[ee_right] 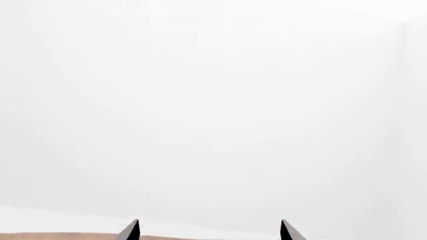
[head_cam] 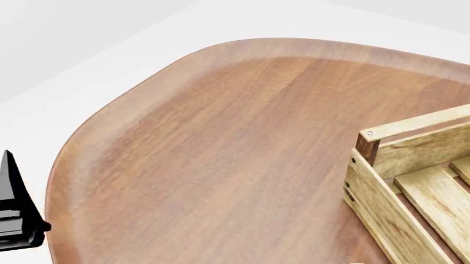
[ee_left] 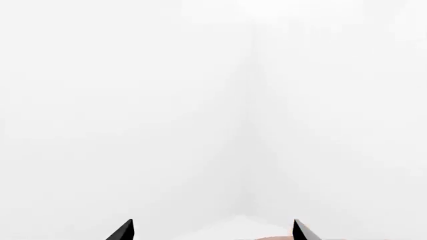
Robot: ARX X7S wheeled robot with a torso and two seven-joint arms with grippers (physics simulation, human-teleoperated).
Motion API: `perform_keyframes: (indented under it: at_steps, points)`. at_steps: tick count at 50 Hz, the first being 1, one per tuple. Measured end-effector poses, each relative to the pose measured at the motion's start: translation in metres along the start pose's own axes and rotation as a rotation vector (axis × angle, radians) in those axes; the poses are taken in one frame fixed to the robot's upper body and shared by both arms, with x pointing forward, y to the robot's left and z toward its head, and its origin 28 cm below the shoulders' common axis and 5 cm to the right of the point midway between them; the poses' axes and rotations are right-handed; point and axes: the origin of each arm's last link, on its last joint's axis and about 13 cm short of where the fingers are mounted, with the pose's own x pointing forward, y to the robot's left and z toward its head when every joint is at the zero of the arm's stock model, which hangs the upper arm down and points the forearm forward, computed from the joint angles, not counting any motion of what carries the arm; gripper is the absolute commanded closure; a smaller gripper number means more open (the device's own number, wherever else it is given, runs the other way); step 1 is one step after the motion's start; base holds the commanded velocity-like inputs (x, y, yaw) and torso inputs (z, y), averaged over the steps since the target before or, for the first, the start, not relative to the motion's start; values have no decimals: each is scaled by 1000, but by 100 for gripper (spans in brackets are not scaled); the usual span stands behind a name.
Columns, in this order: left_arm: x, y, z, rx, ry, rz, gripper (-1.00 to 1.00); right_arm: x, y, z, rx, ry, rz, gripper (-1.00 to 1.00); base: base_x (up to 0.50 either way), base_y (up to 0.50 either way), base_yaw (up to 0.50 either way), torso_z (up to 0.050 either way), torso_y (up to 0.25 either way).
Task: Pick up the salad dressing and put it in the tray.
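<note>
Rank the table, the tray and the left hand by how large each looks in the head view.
1. Table: fills most of the view.
2. Tray: only one corner shows, cut off by the picture's edge.
3. Left hand: a small dark part at the edge, also cut off and nearer the camera, so its rank is unsure.

Tray [head_cam: 411, 181]: a rectangular crate of light wood slats, with a dark brown corner post capped by a small pale screw head and a light rail laid across the top at the far end. It was seen upright on the brown wooden tabletop at the right edge of the head view, cut off by the frame, so that only one corner, part of a side and a few floor slats were shown. Salad dressing: not seen in any view.
</note>
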Motion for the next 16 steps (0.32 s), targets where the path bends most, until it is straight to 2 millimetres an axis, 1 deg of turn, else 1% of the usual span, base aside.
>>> perform_keyframes:
  at_steps: [9,16]
  points:
    - [1,4,10,-63,-88,42,-100,-25,-2,23,56,-134,37,-100,0,0,0,0,0]
    - [1,7,17,-99,-186,71,-100,-43,-3,35,101,-233,58,-100,0,0,0,0,0]
